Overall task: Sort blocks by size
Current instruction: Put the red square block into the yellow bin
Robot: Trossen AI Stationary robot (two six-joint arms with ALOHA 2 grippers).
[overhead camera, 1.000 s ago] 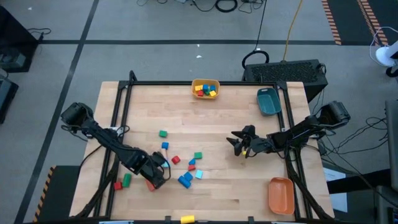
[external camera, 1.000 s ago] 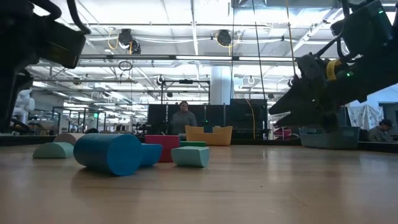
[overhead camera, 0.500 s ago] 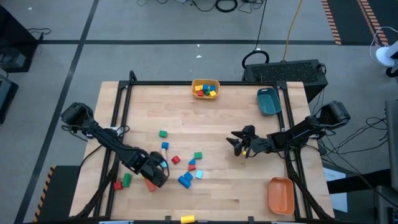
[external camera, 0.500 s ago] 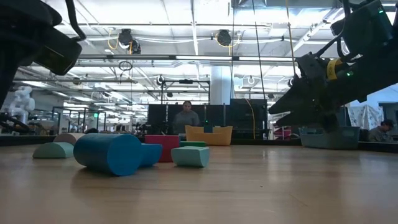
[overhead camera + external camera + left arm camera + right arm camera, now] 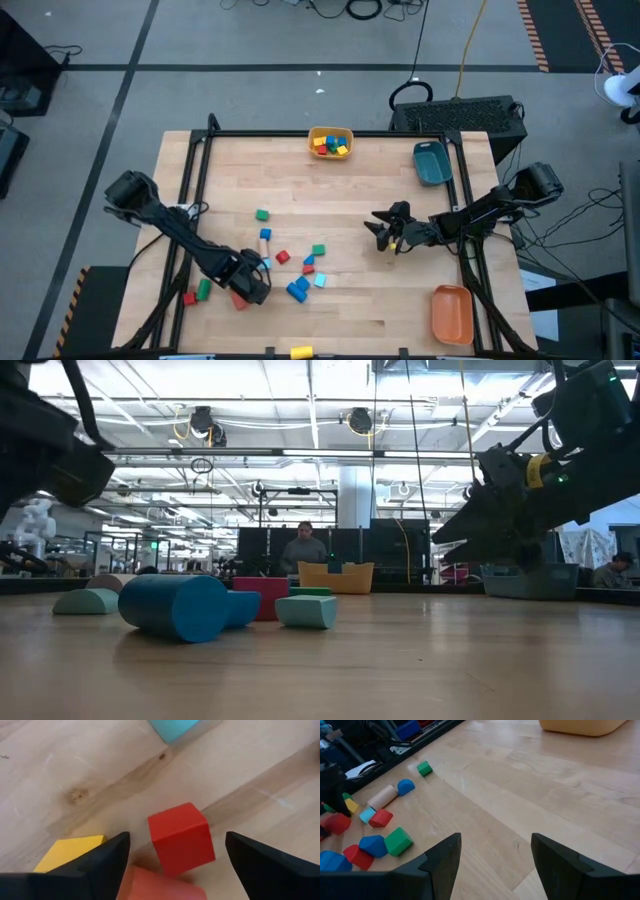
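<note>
Few blocks are sorted — a handful sit in the yellow bin, about a dozen blocks lie loose mid-table. Left gripper spread over a red cube; right gripper spread, empty — teal bin and orange bin look unused.

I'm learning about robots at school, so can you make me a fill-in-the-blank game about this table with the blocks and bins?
1. The bin at the far edge of the table that already has blocks in it is ____.
2. The block on the table between the left claw's open fingers is ____.
3. The right claw hangs open over bare table and holds ____.
4. The orange bin stands nearest the ____ arm.

Missing words: yellow; red; nothing; right
</note>
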